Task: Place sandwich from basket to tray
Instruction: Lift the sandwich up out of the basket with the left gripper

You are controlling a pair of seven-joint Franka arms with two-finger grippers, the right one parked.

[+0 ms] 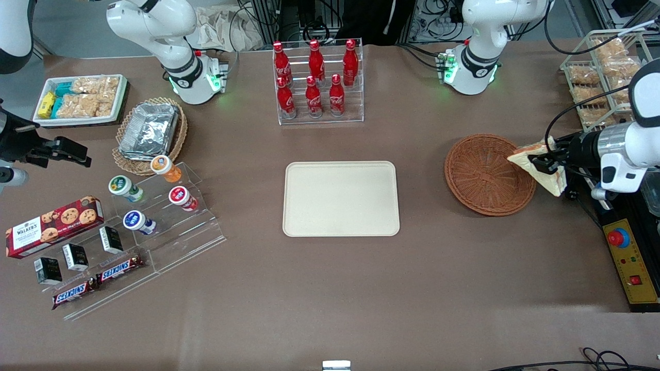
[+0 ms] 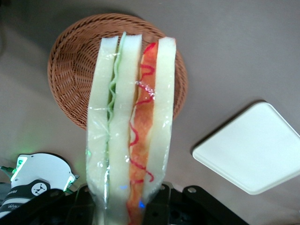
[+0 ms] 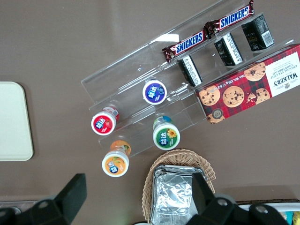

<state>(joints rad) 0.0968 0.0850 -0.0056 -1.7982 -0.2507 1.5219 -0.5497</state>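
My left gripper (image 1: 547,161) is shut on the sandwich (image 1: 536,165), a wedge of pale bread with green and red-orange filling, and holds it in the air just over the rim of the reddish-brown wicker basket (image 1: 484,175), at the basket's edge toward the working arm's end. In the left wrist view the sandwich (image 2: 131,126) stands out from the gripper (image 2: 129,206), with the empty basket (image 2: 70,75) below it. The cream tray (image 1: 341,198) lies empty in the middle of the table; it also shows in the left wrist view (image 2: 255,150).
An acrylic rack of red cola bottles (image 1: 317,82) stands farther from the front camera than the tray. A tan wicker basket with a foil container (image 1: 149,131), yoghurt cups, cookies and Snickers bars lie toward the parked arm's end. A control box (image 1: 631,265) sits by the working arm.
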